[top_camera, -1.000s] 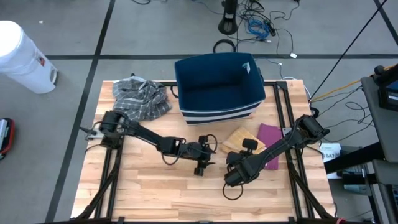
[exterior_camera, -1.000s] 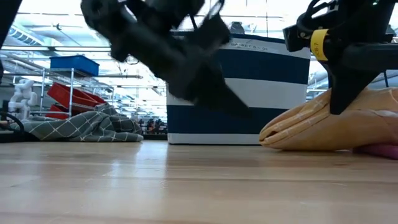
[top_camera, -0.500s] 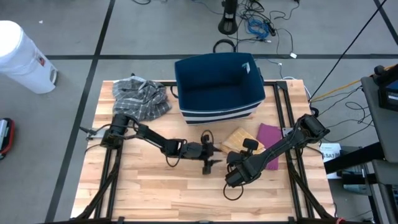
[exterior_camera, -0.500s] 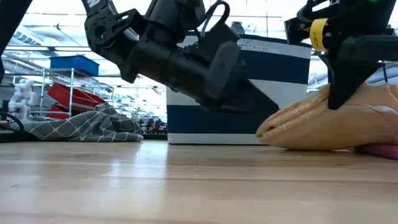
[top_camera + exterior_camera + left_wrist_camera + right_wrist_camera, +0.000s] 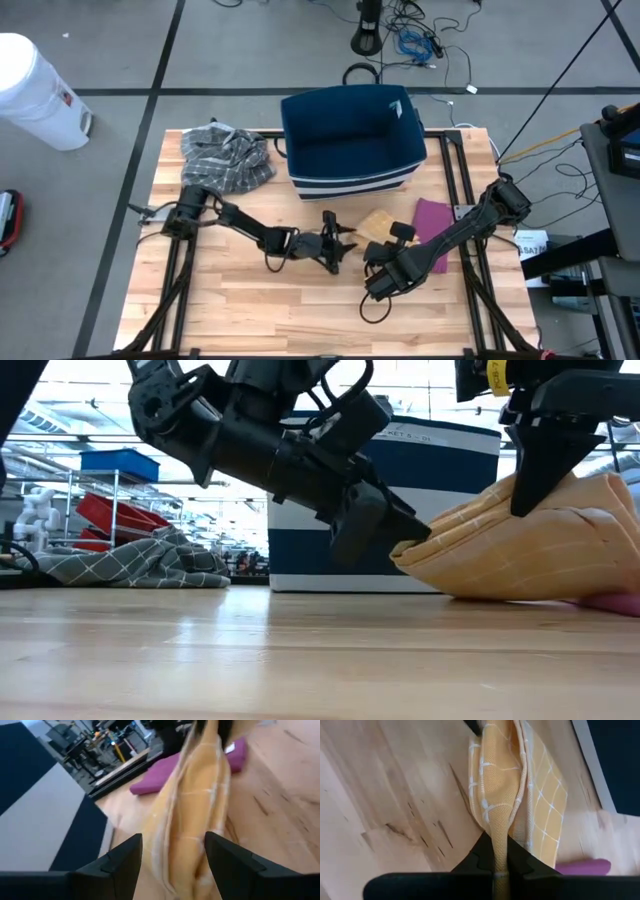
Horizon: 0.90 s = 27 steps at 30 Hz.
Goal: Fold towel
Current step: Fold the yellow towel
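A yellow towel with white grid lines [image 5: 378, 222] lies doubled on the table in front of the blue basket. My right gripper [image 5: 393, 240] is above it, shut on a raised part of it [image 5: 499, 865]. My left gripper [image 5: 340, 246] lies low and nearly level at the towel's left end [image 5: 405, 550], open. In the left wrist view its two fingers [image 5: 120, 865] stand on either side of that end. The towel's underside rests on the table [image 5: 300, 650]. My right gripper pinches a raised ridge of the towel [image 5: 500, 837] between its two fingers, coming steeply from above. The cloth is drawn up to the fingers in a peak [image 5: 530, 495], while its lower part stays on the table. Whether my left gripper touches the towel I cannot tell.
A blue basket with white stripes [image 5: 350, 140] stands behind the towel. A purple cloth [image 5: 432, 225] lies just right of the towel. A grey checked cloth [image 5: 225, 155] is heaped at the far left. The near half of the table shows bare wood.
My left gripper has rolled and tipped, and has come toward the towel's left end, its fingers now around it. My right gripper has risen a little, drawing the towel's upper part into a higher peak, while its lower part has stayed on the table.
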### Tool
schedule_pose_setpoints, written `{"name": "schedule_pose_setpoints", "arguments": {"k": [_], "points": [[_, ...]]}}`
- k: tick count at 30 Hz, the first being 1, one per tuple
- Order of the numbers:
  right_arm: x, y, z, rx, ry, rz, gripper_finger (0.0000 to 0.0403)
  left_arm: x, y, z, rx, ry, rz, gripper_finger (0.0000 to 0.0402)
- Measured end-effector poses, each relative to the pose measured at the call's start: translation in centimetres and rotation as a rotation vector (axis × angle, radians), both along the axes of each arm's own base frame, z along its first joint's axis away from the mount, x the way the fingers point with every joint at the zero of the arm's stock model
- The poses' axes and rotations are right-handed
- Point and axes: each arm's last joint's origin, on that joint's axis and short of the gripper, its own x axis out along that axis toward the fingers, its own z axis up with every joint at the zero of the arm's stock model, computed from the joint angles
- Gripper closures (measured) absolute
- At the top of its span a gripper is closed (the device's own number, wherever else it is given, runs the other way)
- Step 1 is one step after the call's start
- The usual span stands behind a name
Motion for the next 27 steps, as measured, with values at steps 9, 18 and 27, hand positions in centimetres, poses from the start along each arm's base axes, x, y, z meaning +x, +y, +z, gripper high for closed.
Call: {"name": "schedule_pose_setpoints", "arguments": {"k": [9,18,27], "points": [[0.3,-0.1,0.0,-0.007,-0.028,0.003,0.0402,0.1,0.3,-0.2,-0.076,0.018,-0.112,0.0179],[-0.2,0.6,0.8,0.018,-0.079,-0.006,0.0402,0.0,-0.4,0.1,0.095,0.016,-0.071,0.0179],[-0.6,0.7,1.9,0.051,-0.14,-0.003,0.0402,0.4,0.7,0.3,0.017,-0.009,-0.223,0.0179]]}}
